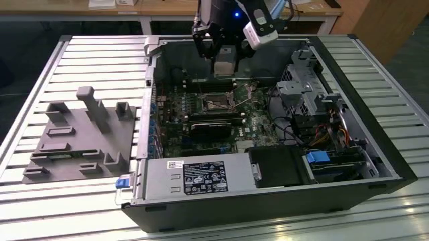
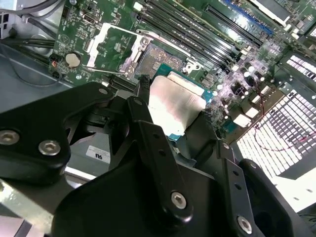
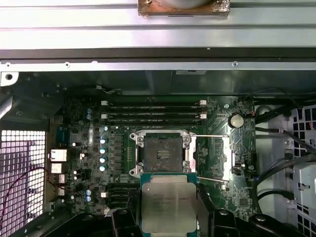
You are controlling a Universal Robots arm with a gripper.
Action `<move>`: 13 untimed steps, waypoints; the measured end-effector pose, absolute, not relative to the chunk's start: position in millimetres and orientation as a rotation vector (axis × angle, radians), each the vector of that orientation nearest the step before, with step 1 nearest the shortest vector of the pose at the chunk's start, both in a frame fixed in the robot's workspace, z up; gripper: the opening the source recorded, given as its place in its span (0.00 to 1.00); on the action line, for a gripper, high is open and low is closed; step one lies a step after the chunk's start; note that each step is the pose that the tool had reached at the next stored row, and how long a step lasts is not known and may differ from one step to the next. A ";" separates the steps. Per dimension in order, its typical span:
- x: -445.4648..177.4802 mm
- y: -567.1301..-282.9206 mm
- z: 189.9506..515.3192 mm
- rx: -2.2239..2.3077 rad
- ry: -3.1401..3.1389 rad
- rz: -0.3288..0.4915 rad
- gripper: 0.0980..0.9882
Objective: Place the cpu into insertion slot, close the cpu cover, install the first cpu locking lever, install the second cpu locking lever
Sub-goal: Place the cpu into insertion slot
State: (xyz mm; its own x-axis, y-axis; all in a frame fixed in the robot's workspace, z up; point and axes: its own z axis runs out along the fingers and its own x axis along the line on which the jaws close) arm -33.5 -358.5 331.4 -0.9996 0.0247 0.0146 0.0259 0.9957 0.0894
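Observation:
In the first wrist view the cpu, a flat square chip with a silvery top, sits between the black fingers of my gripper, which is shut on it. It hangs above the board, just short of the insertion slot, whose dark centre lies bare. The cpu cover is swung open to one side, and two thin locking levers stick out, released. The second wrist view shows the cpu in the gripper, beside the slot and the raised cover. In the exterior view the gripper hovers above the slot.
The green motherboard lies inside an open black computer case. Memory slots run close beside the slot. A power supply and drive cage line the case sides. A grey fixture block stands on the slatted table.

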 end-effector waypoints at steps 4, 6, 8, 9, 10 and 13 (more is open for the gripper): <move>-33.5 -358.5 324.0 -0.040 -3.125 -0.141 0.49; -33.5 -358.4 320.4 -0.040 -3.125 -0.140 0.49; -33.6 -357.7 316.9 -0.041 -3.125 -0.140 0.49; -33.6 -357.0 315.2 -0.041 -3.125 -0.140 0.49; -33.5 -356.4 313.3 -0.040 -3.125 -0.140 0.49; -33.7 -355.4 307.7 -0.041 -3.125 -0.140 0.49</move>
State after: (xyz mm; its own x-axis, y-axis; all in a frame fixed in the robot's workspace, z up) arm -33.7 -355.4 307.7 -0.9996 0.0253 0.0145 0.0265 0.9956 0.0894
